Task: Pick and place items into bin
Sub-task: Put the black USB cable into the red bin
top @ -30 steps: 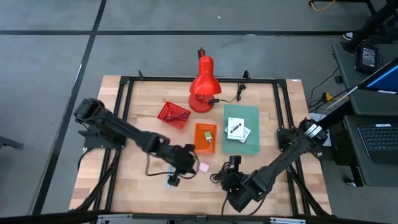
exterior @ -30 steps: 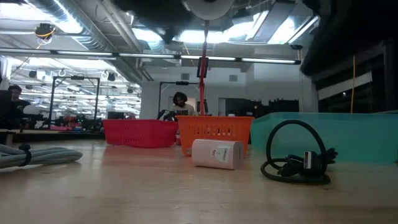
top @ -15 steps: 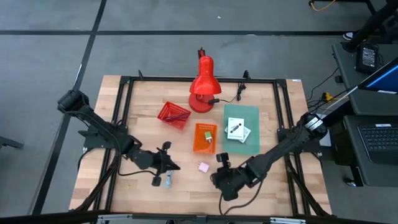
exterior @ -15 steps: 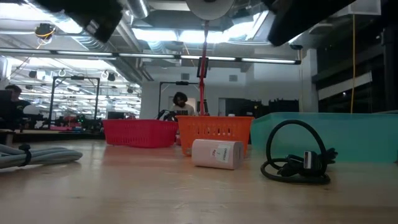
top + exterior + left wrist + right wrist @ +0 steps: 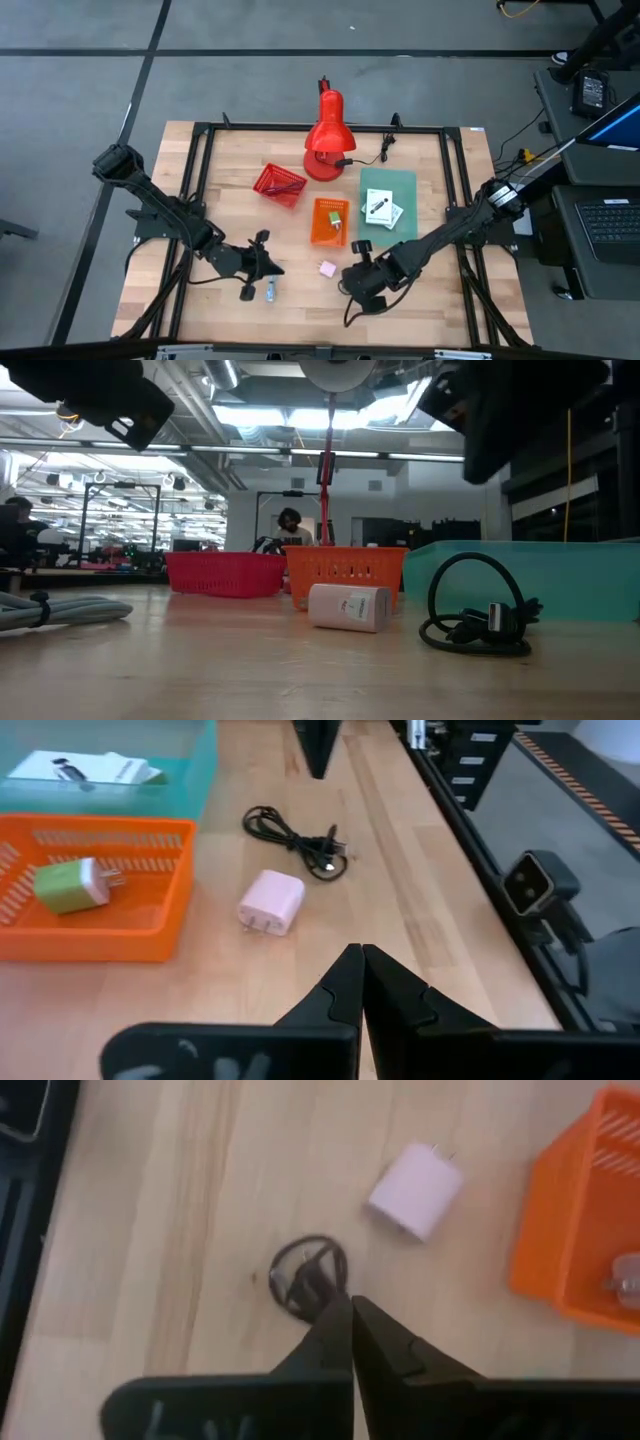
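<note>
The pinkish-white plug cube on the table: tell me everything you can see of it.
The pinkish-white plug cube is a small, smooth, plastic-looking block with rounded corners and two short metal prongs at one end. It lies flat on the bare wooden table, free of both claws, between the orange basket and the black coiled cable, touching neither. In the low view it lies on its side with grey print facing the camera.
</note>
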You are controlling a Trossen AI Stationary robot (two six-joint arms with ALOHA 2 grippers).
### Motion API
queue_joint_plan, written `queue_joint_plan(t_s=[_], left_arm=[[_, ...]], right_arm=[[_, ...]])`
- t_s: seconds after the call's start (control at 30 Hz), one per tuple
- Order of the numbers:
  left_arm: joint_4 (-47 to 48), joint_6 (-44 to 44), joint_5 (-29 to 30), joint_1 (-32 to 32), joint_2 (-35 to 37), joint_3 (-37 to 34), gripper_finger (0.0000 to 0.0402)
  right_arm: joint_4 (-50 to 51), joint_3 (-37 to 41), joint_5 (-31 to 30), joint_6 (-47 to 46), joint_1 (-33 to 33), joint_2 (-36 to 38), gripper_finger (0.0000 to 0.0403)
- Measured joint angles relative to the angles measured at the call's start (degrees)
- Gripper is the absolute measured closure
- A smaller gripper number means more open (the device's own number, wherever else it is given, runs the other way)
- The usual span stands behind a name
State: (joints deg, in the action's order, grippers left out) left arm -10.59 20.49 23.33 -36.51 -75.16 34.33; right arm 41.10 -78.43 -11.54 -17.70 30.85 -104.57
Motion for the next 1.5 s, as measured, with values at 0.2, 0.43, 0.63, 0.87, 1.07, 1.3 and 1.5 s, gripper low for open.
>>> queue_joint_plan(t_s=[0.2, 0.43, 0.63, 0.87, 1.07, 1.3, 1.5], left_arm=[[0.04, -0.09, 1.12, 0.00, 0.00, 0.00, 0.0400], [0.04, -0.06, 1.12, 0.00, 0.00, 0.00, 0.0400], [0.04, -0.06, 1.14, 0.00, -0.02, 0.02, 0.0400], [0.05, -0.11, 1.22, 0.00, -0.07, 0.02, 0.0400], [0.07, -0.24, 1.53, 0.00, -0.09, 0.02, 0.0400], [0.09, -0.24, 3.02, 0.00, -0.09, 0.02, 0.0400], [0.09, -0.22, 3.06, 0.00, -0.09, 0.02, 0.0400]], right_arm=[[1.70, -0.01, 1.29, -0.19, 0.11, 0.00, 0.0390], [1.73, -0.01, 0.66, -0.23, 0.11, -2.09, 0.0324], [4.66, 0.01, 0.61, -0.28, 0.13, -4.07, 0.0261], [7.65, -0.01, -1.49, -3.78, 0.13, -6.68, 0.0215], [8.78, 0.01, -1.46, -4.27, 0.20, -9.52, 0.0209], [8.35, 0.02, -1.39, -3.20, 0.20, -10.67, 0.0224], [8.28, 0.02, -0.76, -3.07, 0.17, -10.67, 0.0252]])
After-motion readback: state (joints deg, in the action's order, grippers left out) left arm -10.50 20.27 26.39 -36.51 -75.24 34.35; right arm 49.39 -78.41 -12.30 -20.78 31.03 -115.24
